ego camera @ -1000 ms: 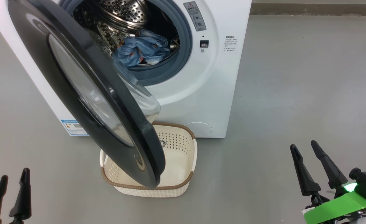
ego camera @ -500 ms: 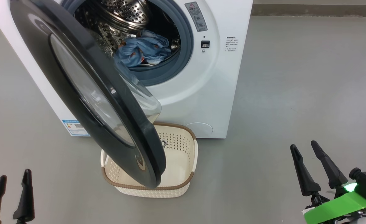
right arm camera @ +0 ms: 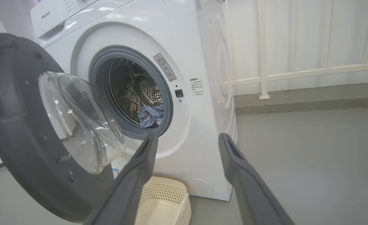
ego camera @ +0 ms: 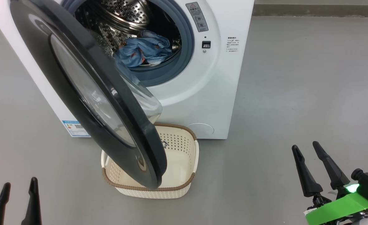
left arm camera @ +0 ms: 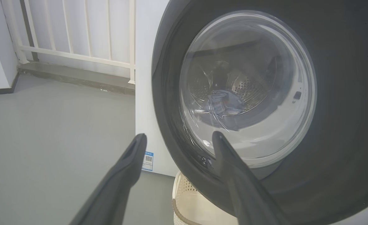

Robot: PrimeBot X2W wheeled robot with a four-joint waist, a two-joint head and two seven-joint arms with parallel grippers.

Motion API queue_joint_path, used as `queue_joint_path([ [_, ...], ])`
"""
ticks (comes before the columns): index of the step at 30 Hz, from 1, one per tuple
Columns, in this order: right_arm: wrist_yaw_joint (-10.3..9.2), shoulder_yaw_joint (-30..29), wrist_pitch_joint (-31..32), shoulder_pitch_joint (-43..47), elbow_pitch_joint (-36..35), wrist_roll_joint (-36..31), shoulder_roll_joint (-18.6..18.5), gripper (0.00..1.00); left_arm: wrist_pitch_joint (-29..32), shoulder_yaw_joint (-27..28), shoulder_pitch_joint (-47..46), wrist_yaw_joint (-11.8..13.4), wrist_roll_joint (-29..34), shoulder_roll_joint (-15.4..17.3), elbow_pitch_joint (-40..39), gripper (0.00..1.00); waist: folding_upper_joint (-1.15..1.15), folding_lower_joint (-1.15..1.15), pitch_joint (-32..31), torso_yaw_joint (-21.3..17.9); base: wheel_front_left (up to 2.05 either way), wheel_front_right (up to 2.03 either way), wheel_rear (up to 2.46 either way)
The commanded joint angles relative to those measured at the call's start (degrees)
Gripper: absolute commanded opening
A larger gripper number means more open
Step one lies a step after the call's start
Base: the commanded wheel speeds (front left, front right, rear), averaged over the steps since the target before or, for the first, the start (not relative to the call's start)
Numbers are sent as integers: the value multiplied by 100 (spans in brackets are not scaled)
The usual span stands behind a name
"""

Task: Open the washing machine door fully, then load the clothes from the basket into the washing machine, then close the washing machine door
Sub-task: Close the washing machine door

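Clothes: the clothes (ego camera: 144,50) lie as one light blue bundle inside the steel drum, just behind the grey gasket; where they lie matches a second ago.
Basket: the basket (ego camera: 177,142) stands on the floor (ego camera: 296,78) close against the foot of the machine. The part that shows holds nothing, and the door hides its left side.
Door: the washing machine door (ego camera: 87,90) stands swung out to the left with its glass bowl facing the drum. In the head view its lower edge hangs in front of the basket.
Machine: the washing machine (ego camera: 202,93) is open at the mouth, with a blue label sticker (ego camera: 75,128) low on its front.
Left end effector: the left end effector (ego camera: 19,182) is spread wide and holds nothing. It is well apart from the door's outer face, which it faces.
Right end effector: the right end effector (ego camera: 304,144) is spread wide, empty and well apart from the machine.
Just changed: over the last second only the left end effector moves, sinking lower and a little rightward in the head view. The right one stays put.
Meaning: loading looks done, so closing the door is likely the step in hand, and the left arm seems to be lining up for the push.
Count: one machine, one door, one basket, one bundle of clothes whose number of garments cannot be told, and two end effectors with two fingers each.
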Motion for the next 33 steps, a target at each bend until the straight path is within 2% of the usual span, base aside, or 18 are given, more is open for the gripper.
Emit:
queue_joint_path([
  [1,31,92,-46,-82,-130,22,-142,100,-38,247,-84,-12,58,140,-163,100,0,0,-1,-1,0,0,0],
  [15,31,171,-46,-97,-164,16,-154,100,-38,305,-30,-12,286,0,-252,100,0,0,-25,51,0,0,0],
  [16,31,216,-46,-106,-170,19,-161,64,-38,296,-29,-12,297,0,-254,100,0,0,-30,58,0,0,0],
  [18,31,289,-46,-131,-188,27,-168,10,-38,294,-30,-12,313,-9,-257,100,0,0,-37,77,0,0,0],
  [19,31,329,-46,-147,-199,30,-170,0,-38,297,-28,-12,323,-17,-260,100,0,0,-43,87,0,0,0],
  [27,31,776,-46,-295,-269,41,-134,0,-38,338,66,-12,439,-128,-302,100,0,0,-131,217,0,0,0],
  [33,31,1325,-46,-478,-271,76,-48,0,-38,377,130,-12,503,-217,-333,100,0,0,-151,376,0,0,0],
])
